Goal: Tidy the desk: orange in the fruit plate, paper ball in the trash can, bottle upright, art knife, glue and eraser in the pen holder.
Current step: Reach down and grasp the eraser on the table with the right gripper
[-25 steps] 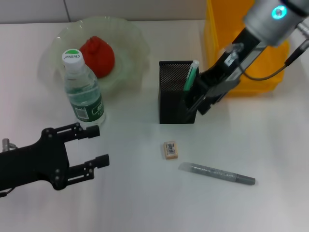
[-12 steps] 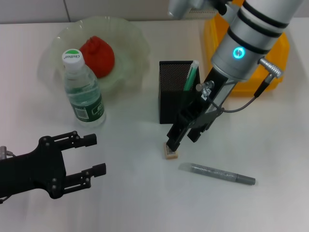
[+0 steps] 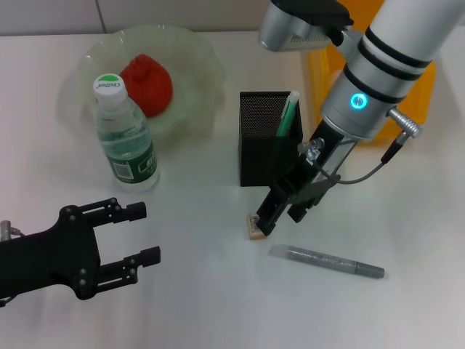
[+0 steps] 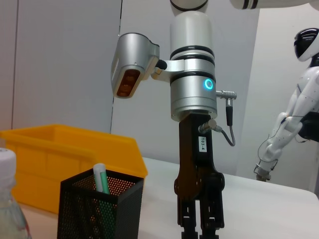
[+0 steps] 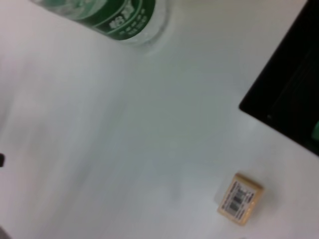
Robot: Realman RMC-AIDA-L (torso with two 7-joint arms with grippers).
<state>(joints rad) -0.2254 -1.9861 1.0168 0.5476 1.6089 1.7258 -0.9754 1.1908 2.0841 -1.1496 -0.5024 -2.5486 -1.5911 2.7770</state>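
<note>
Head view shows my right gripper lowered over the eraser lying just before the holder, fingers spread, one of them above it, not clamped; it looks light, firm, slightly rubbery, so I'd pinch its long sides.
</note>
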